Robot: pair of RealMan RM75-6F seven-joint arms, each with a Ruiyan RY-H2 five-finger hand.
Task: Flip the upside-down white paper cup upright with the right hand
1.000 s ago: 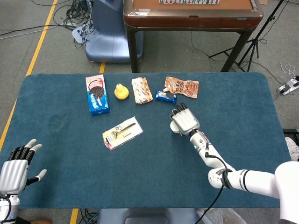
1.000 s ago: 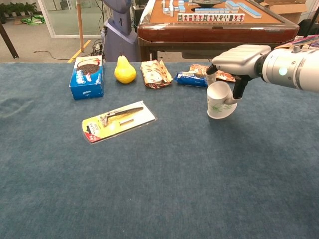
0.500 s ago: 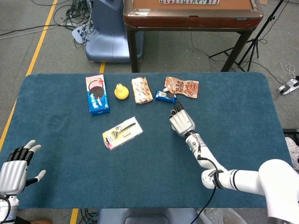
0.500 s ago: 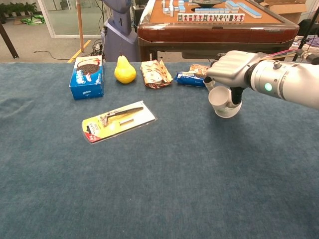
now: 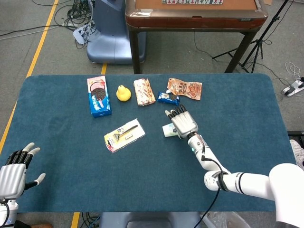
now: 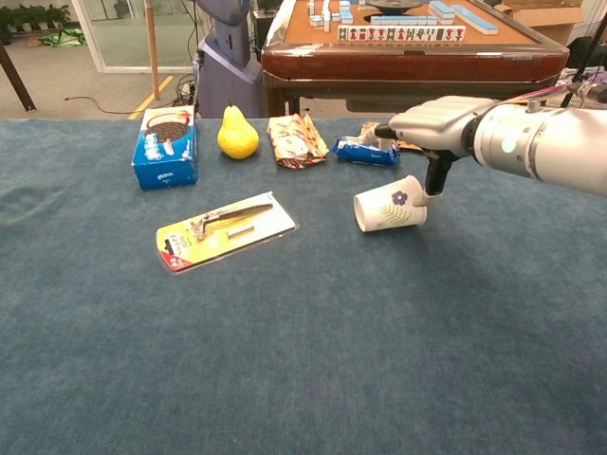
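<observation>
Nearest you, your left hand (image 5: 14, 175) sat at the table's front left corner, fingers spread apart and holding nothing; its metal casing was cut off by the head view's lower edge. The table (image 6: 285, 360) wore a napped blue cloth with a soft, slightly mottled pile. Further in lay one flat razor pack (image 6: 227, 229), glossy plastic on yellow card. To its right, the single white paper cup (image 6: 389, 205) lay on its side on the cloth, a smooth tapered cone printed with a small purple flower, its open mouth turned right. Your right hand (image 6: 438, 124) was directly above its mouth end, palm down, fingers stretched flat and one digit reaching down behind the cup; you could not tell from either view whether it touched or pinched the cup. Along the far edge stood one blue cookie box (image 6: 166, 146), one waxy yellow pear (image 6: 237, 133), and three crinkled foil snack packets (image 6: 297, 140).
</observation>
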